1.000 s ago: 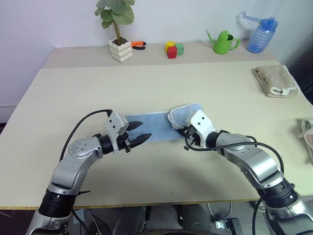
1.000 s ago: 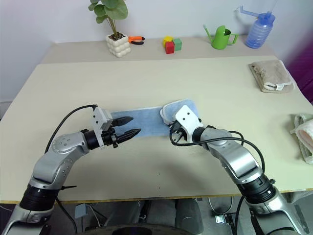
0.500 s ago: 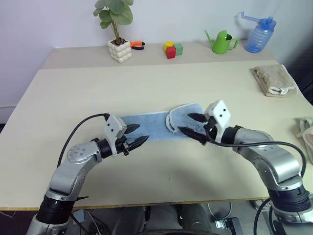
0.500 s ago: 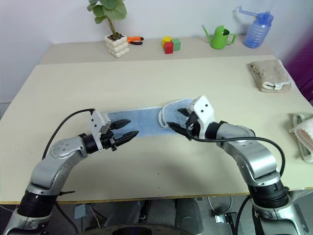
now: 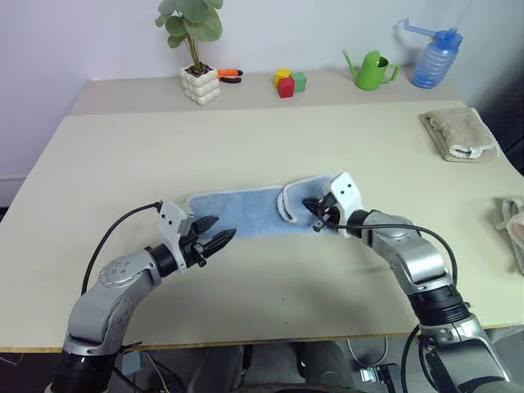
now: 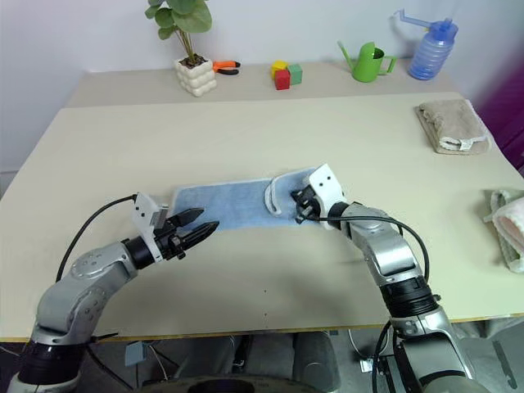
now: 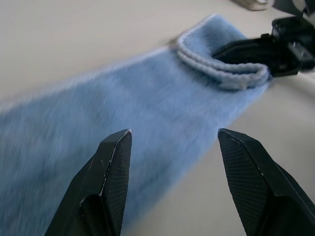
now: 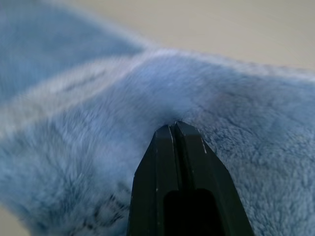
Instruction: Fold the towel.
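Note:
The light blue towel (image 5: 246, 213) lies as a long strip across the middle of the table (image 5: 270, 147), its right end folded back over itself with the whitish trim showing (image 7: 221, 78). My right gripper (image 5: 315, 214) is shut, its tips pinching into the plush of that folded end (image 8: 98, 98). My left gripper (image 5: 226, 226) hovers open by the near edge of the towel's left part, nothing between its fingers (image 7: 115, 162). It points along the strip toward the right gripper.
A folded beige towel (image 5: 460, 135) lies at the right, and another cloth (image 5: 516, 229) at the right edge. Along the back stand a potted plant (image 5: 201, 83), an orange-handled tool (image 5: 232, 75), coloured blocks (image 5: 288, 82), a green watering can (image 5: 375, 70) and a blue bottle (image 5: 434, 61).
My right gripper opened and lifted off the folded end, then came back down and shut on it. My left gripper drew back toward me and to the left, staying open.

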Action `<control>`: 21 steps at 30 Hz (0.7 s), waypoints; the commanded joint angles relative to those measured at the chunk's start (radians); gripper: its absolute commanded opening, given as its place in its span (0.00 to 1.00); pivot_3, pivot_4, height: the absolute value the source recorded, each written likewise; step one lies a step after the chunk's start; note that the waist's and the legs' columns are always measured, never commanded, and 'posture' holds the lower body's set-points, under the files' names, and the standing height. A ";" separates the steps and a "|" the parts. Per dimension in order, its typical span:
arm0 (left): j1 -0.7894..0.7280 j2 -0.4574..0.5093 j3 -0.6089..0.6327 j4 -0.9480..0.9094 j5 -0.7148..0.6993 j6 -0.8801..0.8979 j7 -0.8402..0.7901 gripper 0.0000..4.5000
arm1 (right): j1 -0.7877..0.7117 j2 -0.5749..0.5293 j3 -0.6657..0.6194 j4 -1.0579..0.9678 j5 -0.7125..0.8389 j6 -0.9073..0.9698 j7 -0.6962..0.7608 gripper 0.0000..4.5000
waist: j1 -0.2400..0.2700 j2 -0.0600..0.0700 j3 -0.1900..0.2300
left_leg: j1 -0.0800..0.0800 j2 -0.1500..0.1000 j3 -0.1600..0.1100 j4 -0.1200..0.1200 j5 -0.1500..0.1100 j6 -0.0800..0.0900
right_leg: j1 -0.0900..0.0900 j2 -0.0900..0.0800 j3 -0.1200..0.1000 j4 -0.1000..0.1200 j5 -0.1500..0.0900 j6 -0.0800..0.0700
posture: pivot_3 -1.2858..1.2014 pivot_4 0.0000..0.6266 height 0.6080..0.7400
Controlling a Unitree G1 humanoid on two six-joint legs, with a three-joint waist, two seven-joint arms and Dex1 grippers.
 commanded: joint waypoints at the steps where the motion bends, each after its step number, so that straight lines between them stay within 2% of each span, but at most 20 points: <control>1: 0.050 -0.010 0.054 -0.070 -0.058 0.042 0.041 0.62 | 0.010 0.008 -0.008 -0.012 -0.027 -0.051 0.007 0.01 | 0.000 0.000 0.000 | 0.000 0.000 0.000 0.000 -0.001 0.001 | 0.000 0.000 0.000 0.000 0.000 0.000 | 0.52 0.24 0.95; 3: 0.083 -0.038 0.093 -0.087 -0.107 0.064 0.072 0.62 | -0.003 0.022 -0.059 -0.034 0.014 -0.044 0.012 0.01 | 0.000 0.000 0.000 | 0.000 0.000 0.000 0.000 -0.002 0.003 | 0.000 0.001 0.000 0.000 0.000 0.000 | 0.52 0.24 0.95; 5: 0.105 -0.076 0.149 -0.099 -0.181 0.100 0.118 0.62 | -0.015 0.007 -0.083 -0.065 0.025 -0.061 0.040 0.13 | 0.001 0.000 0.000 | 0.000 0.001 0.000 0.000 -0.002 0.003 | 0.000 0.001 0.000 0.000 0.000 0.000 | 0.52 0.24 0.95; 6: 0.111 -0.090 0.171 -0.101 -0.215 0.127 0.145 0.68 | -0.015 -0.013 -0.079 -0.080 0.010 -0.086 0.060 0.19 | 0.001 0.000 0.000 | 0.000 0.001 0.000 0.000 -0.002 0.003 | 0.000 0.001 0.000 0.000 0.000 0.000 | 0.52 0.24 0.95; 10: 0.120 -0.126 0.225 -0.095 -0.350 0.237 0.236 1.00 | -0.015 -0.055 -0.074 -0.109 -0.025 -0.144 0.100 0.63 | 0.001 0.000 0.000 | 0.000 0.001 0.000 0.000 -0.002 0.003 | 0.000 0.001 0.000 0.000 0.000 0.000 | 0.52 0.24 0.95; 13: 0.126 -0.174 0.270 -0.093 -0.490 0.289 0.323 1.00 | -0.016 -0.066 -0.074 -0.098 -0.052 -0.180 0.102 0.96 | 0.001 0.000 0.000 | 0.000 0.001 0.000 0.000 -0.002 0.003 | 0.000 0.001 0.000 0.000 0.000 0.000 | 0.52 0.24 0.95; 21: 0.117 -0.231 0.331 -0.050 -0.775 0.323 0.576 1.00 | -0.007 -0.056 -0.078 -0.083 -0.076 -0.223 0.097 0.96 | 0.002 0.000 0.000 | 0.000 0.001 0.000 0.000 -0.001 0.000 | 0.000 0.001 0.001 0.000 0.000 0.000 | 0.52 0.24 0.95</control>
